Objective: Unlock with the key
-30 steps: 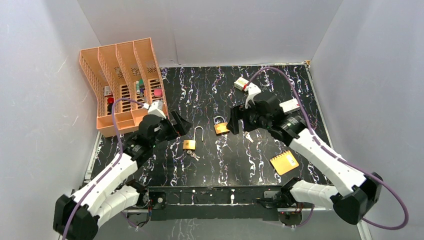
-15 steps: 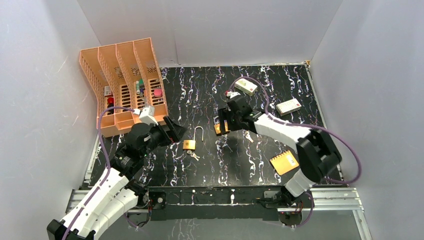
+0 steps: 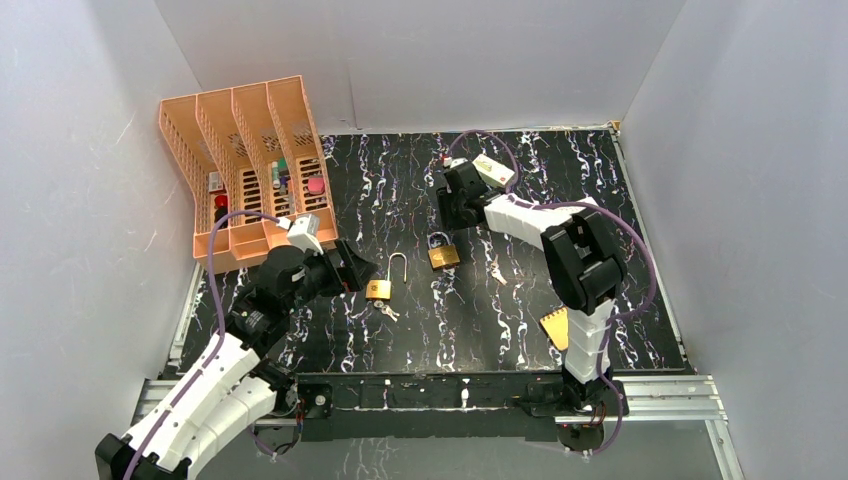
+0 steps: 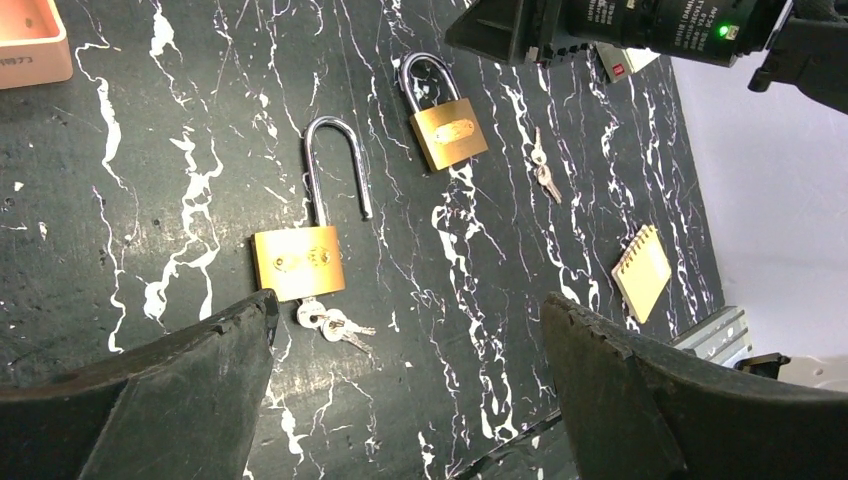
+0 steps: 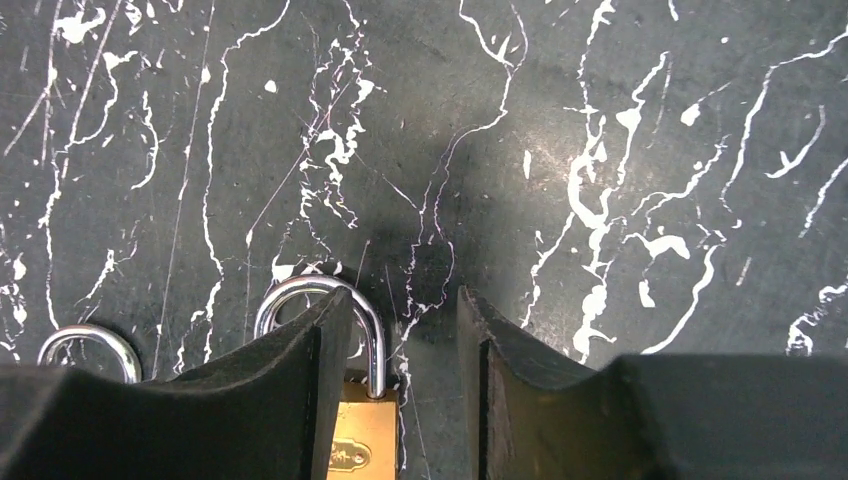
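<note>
**Unlocking task, mid-reach:** The loose key bunch [image 3: 497, 272] lies on the black marbled desk [image 3: 400, 180] just right of the closed padlock [image 3: 443, 257]. Its long axis runs roughly far-to-near with a slight slant.

The right end effector [image 3: 452, 208] hangs on the far side of that padlock. From it, the bunch lies toward the arm bases and to the right, and of the 2 arms the right is the nearer. Its wrist view shows the 2 fingers [image 5: 320, 380] standing partway together, with part of the padlock showing in the narrow gap but nothing pinched. 1 finger overlaps the padlock's shackle in that view; whether it touches cannot be told.

A second key bunch [image 4: 333, 325] sits at the bottom edge of the open padlock [image 4: 298, 262], whose shackle has 1 leg free of the body. It lies just ahead of the left end effector [image 4: 410, 305], which is spread wide and empty.

The closed padlock looks to be the 1 not yet unlocked. The closed padlock is the likely pick, calling for a short reach toward the near edge.
</note>
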Tool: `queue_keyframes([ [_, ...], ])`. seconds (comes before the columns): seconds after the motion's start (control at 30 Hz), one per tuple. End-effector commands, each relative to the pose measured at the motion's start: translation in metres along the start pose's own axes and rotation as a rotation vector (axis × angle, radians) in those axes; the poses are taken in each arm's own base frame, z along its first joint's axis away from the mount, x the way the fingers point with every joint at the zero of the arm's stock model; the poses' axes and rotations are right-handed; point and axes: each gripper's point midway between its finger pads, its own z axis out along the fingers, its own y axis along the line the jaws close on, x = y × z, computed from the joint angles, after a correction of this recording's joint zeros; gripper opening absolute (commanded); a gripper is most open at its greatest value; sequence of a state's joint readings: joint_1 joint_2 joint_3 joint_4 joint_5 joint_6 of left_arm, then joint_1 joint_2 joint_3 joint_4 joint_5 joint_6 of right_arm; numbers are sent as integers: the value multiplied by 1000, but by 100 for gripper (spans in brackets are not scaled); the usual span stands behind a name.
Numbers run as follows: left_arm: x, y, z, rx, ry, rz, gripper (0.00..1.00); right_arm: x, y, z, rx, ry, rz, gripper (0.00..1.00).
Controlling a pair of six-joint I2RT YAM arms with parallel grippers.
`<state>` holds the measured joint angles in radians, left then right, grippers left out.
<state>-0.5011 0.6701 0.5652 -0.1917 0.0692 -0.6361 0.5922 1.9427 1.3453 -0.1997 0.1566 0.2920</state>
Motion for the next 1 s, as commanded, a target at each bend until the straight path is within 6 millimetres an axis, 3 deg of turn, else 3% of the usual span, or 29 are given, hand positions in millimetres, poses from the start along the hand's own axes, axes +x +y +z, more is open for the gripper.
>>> queue_keyframes([
  [0.0, 2, 0, -2, 12, 10, 26, 98, -13, 10, 2, -46, -17, -56, 50],
  [0.27, 6, -1, -2, 26, 20, 19, 98, 14, 11, 7, -73, 53, -62, 53],
  [0.63, 8, -1, 0, 30, 25, 17, 98, 46, 6, 18, -52, 149, -86, 45],
  [0.67, 8, -1, 0, 30, 25, 17, 98, 50, 4, 20, -36, 158, -94, 42],
  [0.7, 8, -1, 0, 31, 26, 18, 98, 56, 1, 22, -16, 176, -106, 31],
  [0.73, 8, -2, 0, 31, 29, 18, 98, 59, -2, 23, 15, 186, -114, 13],
  [0.77, 8, -2, 1, 31, 34, 19, 98, 57, -4, 22, 30, 173, -115, 0],
  [0.83, 10, -3, 4, 32, 55, 21, 98, 35, -2, 6, 21, 88, -108, 0],
  [0.9, 8, -8, 10, 59, 47, 17, 97, 8, 8, -22, -34, -39, -99, 0],
  [0.97, -5, -21, 24, 122, -3, 28, 97, 4, 13, -40, -63, -107, -111, 0],
])
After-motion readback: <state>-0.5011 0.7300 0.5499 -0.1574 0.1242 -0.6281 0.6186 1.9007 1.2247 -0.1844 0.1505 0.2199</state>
